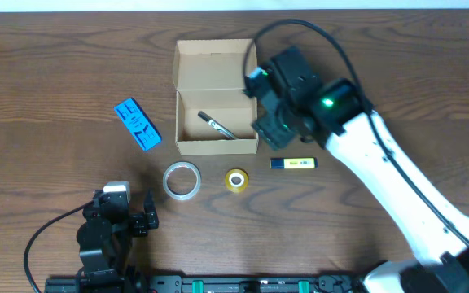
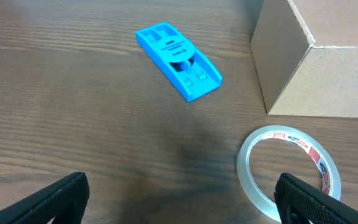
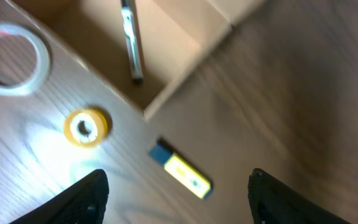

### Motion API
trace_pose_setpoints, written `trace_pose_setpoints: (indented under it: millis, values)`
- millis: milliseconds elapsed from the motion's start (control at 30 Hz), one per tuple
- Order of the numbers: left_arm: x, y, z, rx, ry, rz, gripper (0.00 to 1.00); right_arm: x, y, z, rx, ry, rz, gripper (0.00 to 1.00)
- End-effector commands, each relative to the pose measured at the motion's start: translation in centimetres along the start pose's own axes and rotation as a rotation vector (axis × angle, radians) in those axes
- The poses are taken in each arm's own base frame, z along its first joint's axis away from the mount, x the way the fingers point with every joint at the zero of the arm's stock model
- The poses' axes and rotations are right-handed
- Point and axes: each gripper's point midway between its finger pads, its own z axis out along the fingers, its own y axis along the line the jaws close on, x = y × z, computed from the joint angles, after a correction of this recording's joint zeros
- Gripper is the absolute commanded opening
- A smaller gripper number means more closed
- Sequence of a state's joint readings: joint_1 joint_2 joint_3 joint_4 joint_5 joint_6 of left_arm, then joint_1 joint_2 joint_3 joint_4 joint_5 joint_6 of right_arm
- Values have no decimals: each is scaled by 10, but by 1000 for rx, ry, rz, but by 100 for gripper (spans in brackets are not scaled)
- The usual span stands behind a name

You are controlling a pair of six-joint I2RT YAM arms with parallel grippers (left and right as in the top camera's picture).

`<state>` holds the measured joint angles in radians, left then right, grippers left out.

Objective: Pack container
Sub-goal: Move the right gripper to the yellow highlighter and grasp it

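Note:
The tan cardboard box stands open at the table's middle back, its flap lid lying back. A dark pen lies inside; the right wrist view shows it in the box. My right gripper is open and empty, hovering by the box's right side above a yellow and blue stick, also seen from overhead. My left gripper is open and empty near the front left, close to the clear tape roll. The box corner shows at right.
A blue packet lies left of the box, also in the left wrist view. A clear tape roll and a small yellow tape roll lie in front of the box; both show in the right wrist view.

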<state>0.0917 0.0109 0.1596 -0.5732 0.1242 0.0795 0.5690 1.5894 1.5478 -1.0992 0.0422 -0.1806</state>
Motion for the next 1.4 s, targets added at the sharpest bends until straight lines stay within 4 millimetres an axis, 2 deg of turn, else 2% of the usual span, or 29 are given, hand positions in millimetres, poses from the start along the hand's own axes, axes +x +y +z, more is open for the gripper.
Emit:
trace_pose_setpoints:
  millis: [0,133,167,300,467,633,900,1067,1367]
  values:
    - [1,1,1,-2,-1,8,95,33,-4,-5,-2,12,36,73]
    - [1,1,1,-3,-1,8,95,78,4,6,-56,36,51,75]
    - [1,1,1,-2,-1,8,95,87,7,11,-67,44,56,80]
    - [1,1,1,-3,-1,8,95,103,19,30,-114,42,61,99]
    - [1,1,1,-3,-1,8,95,124,23,59,-115,95,63,99]
    - [1,1,1,-3,-1,8,95,132,23,87,-111,131,63,99]
    - [1,1,1,-3,-1,8,95,136,11,127,-48,188,44,99]
    - [1,1,1,-2,-1,8,95,138,10,142,-44,202,25,99]
    - [1,1,1,-3,-1,8,95,138,-9,162,22,208,0,99]
